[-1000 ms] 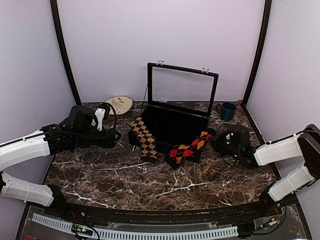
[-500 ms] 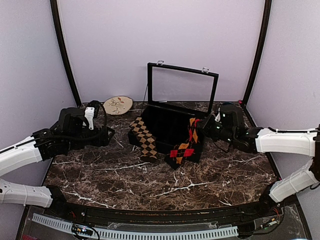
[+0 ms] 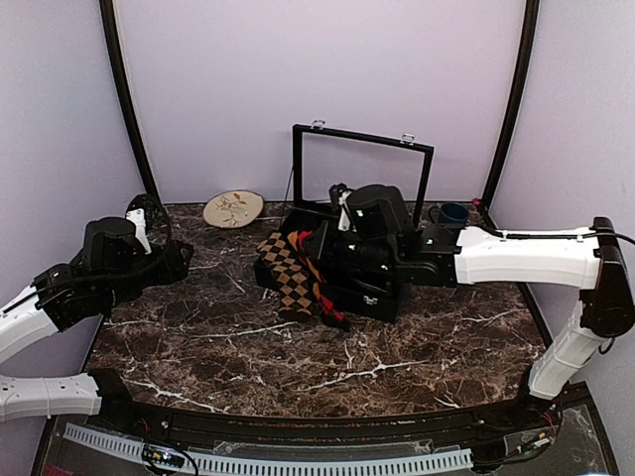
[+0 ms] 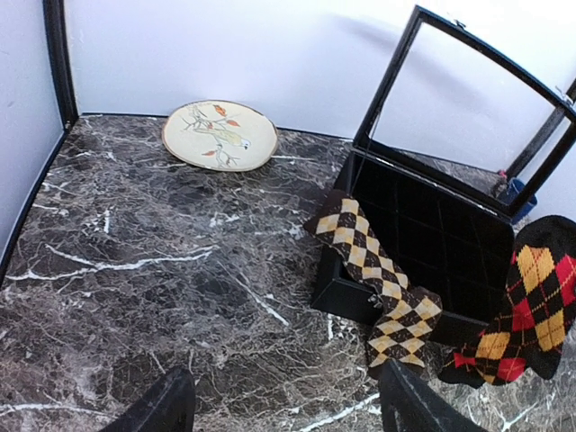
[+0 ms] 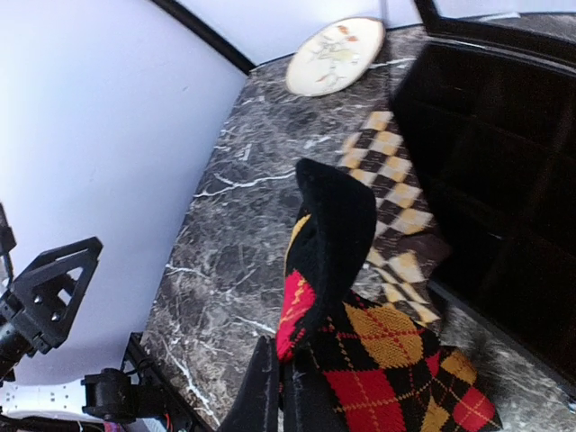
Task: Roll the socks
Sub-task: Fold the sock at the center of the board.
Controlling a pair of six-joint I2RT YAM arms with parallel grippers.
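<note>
The tan-brown and black sock [image 3: 289, 280] drapes over the front left wall of the open black case [image 3: 369, 294], its lower end on the table; it also shows in the left wrist view [image 4: 379, 272] and the right wrist view [image 5: 397, 207]. My right gripper [image 3: 321, 253] reaches across the case and is shut on the red, orange and black sock [image 3: 328, 303], which hangs lifted and folded from it [image 5: 378, 346]. The fingers [image 5: 266, 389] pinch its edge. My left gripper [image 3: 175, 260] is open and empty at the left, apart from both socks.
The case's glass lid [image 3: 363, 169] stands upright behind it. A painted plate [image 3: 234, 208] lies at the back left and a blue mug [image 3: 453, 214] at the back right. Walls close in the table on three sides.
My right gripper has carried the red sock up and leftward across the case, over toward the tan sock. My left arm has drawn back to the left.
</note>
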